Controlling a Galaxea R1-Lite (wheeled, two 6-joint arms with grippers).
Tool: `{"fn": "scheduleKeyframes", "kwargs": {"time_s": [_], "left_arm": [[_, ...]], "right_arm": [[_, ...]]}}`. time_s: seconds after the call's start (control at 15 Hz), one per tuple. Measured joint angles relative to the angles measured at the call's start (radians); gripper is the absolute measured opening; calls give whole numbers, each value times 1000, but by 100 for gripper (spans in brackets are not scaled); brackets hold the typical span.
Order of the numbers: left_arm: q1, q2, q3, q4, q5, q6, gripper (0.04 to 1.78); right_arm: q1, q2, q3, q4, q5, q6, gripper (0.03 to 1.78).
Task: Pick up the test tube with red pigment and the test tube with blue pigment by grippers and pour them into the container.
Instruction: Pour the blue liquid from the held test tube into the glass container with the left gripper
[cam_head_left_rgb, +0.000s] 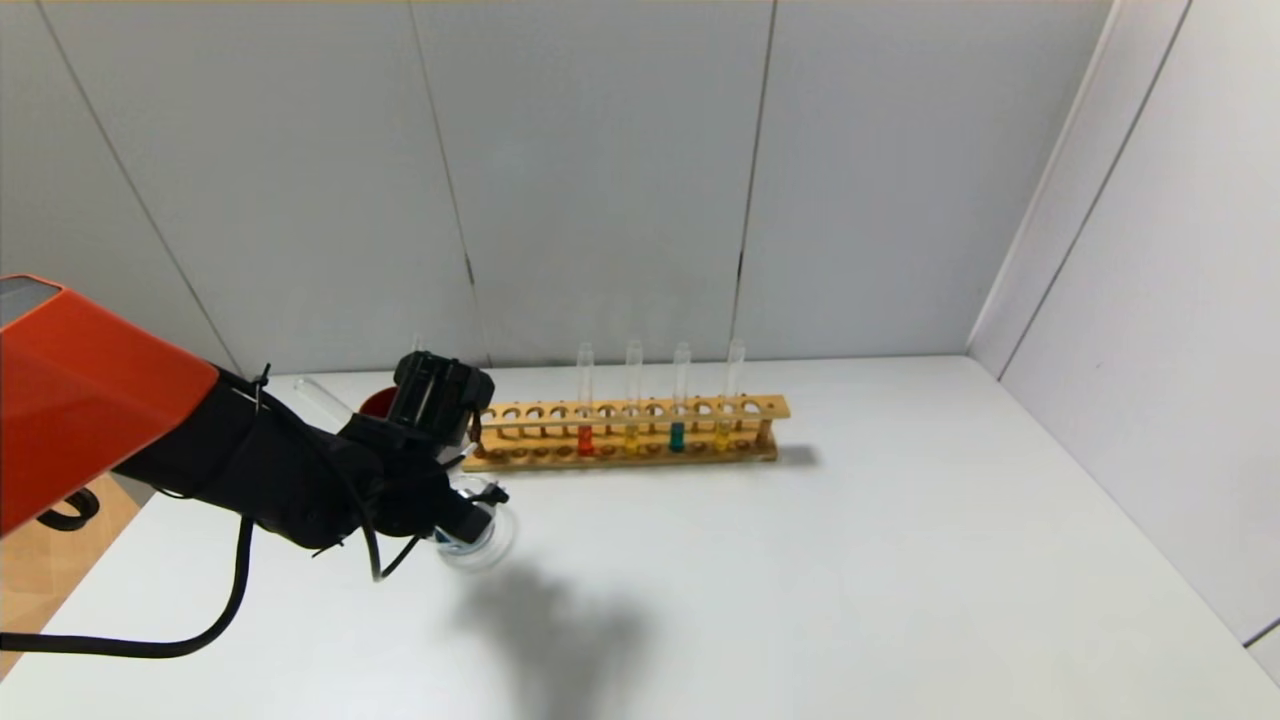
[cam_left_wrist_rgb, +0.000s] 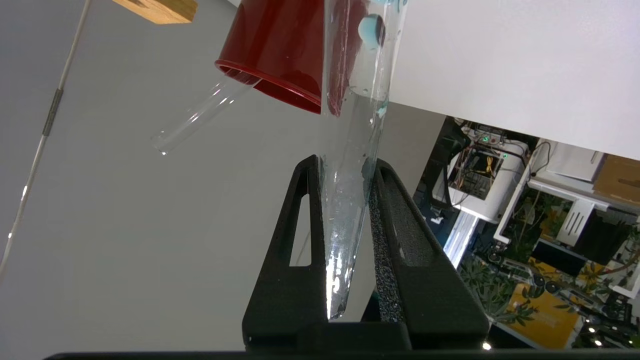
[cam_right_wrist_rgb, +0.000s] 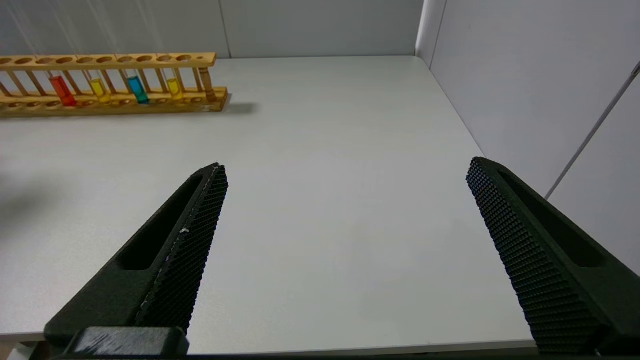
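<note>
My left gripper (cam_head_left_rgb: 470, 508) is shut on a tilted clear test tube (cam_left_wrist_rgb: 350, 125), gripped near its rounded end. Only teal-blue drops cling inside the tube, toward its far end. In the head view the gripper hangs just over the clear glass container (cam_head_left_rgb: 492, 545), which holds some dark liquid. A red-pigment tube (cam_head_left_rgb: 585, 438) and a blue-pigment tube (cam_head_left_rgb: 677, 435) stand upright in the wooden rack (cam_head_left_rgb: 630, 432). They also show in the right wrist view, red (cam_right_wrist_rgb: 62, 90) and blue (cam_right_wrist_rgb: 136, 89). My right gripper (cam_right_wrist_rgb: 345, 200) is open and empty above the table's right front.
A dark red cup (cam_head_left_rgb: 378, 403) stands behind my left gripper with an empty tube (cam_head_left_rgb: 322, 398) leaning out of it. Two yellow-liquid tubes (cam_head_left_rgb: 632, 436) stand in the rack. Wall panels close the back and right side.
</note>
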Motion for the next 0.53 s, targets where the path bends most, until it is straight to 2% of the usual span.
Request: {"fn": "scheduleKeyframes", "kwargs": {"time_s": [0.53], "left_arm": [[-14,-12,-2,2,11,47,32]], "right_arm": [[0,0,0,0,0,0,175]]}}
